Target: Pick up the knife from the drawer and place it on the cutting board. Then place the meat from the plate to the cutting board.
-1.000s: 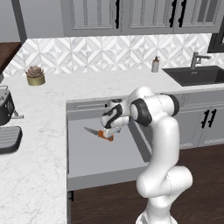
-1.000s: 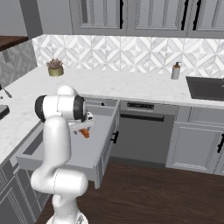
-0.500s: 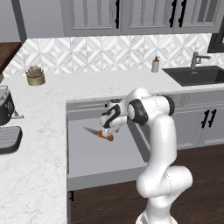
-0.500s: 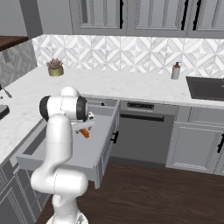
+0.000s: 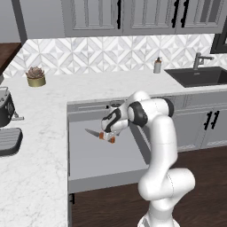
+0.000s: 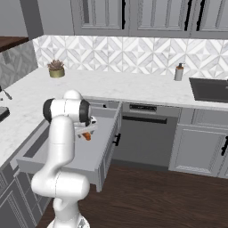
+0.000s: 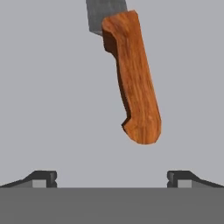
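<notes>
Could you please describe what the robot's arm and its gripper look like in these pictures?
The arm is glossy white, built of rounded tubular links with dark grey to black bands at the joints, rising from a bulbous white base. No cables or markings are visible. The gripper has two small dark grey finger tips with lighter grey square faces.

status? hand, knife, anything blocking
Hand open, low over the knife, not gripping. Knife flat on the drawer floor, handle between the fingertips' line. Nothing in the way.
</notes>
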### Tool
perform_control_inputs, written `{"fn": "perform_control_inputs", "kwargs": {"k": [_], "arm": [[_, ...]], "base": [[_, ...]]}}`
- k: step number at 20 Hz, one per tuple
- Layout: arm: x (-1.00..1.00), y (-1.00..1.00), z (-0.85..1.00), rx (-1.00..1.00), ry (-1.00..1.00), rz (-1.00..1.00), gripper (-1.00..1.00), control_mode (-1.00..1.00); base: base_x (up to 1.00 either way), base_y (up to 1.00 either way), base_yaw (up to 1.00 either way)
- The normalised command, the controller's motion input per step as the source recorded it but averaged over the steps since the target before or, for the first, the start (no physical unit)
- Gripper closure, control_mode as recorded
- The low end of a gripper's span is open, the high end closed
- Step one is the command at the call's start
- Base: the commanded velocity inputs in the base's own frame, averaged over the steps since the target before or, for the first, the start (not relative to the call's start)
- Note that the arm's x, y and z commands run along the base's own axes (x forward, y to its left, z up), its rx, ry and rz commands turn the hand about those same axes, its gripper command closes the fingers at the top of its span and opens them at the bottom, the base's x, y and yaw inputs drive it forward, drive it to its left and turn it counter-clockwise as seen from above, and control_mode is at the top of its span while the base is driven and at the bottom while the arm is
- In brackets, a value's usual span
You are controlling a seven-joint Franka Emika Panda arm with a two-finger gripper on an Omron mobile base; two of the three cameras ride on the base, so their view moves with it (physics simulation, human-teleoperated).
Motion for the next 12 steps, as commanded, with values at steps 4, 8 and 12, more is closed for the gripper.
{"fn": "perform_control_inputs", "kwargs": {"k": [4, 8, 12], "arm": [[0.19, 0.00, -0.08, 0.00, -0.01, 0.00, -1.00, -1.00], [0.13, 0.00, -0.12, 0.00, 0.00, 0.00, -1.00, -1.00], [0.13, 0.00, -0.14, 0.00, 0.00, 0.00, -1.00, -1.00]], "base": [[0.00, 0.00, 0.00], [0.00, 0.00, 0.00], [0.00, 0.00, 0.00]]}}
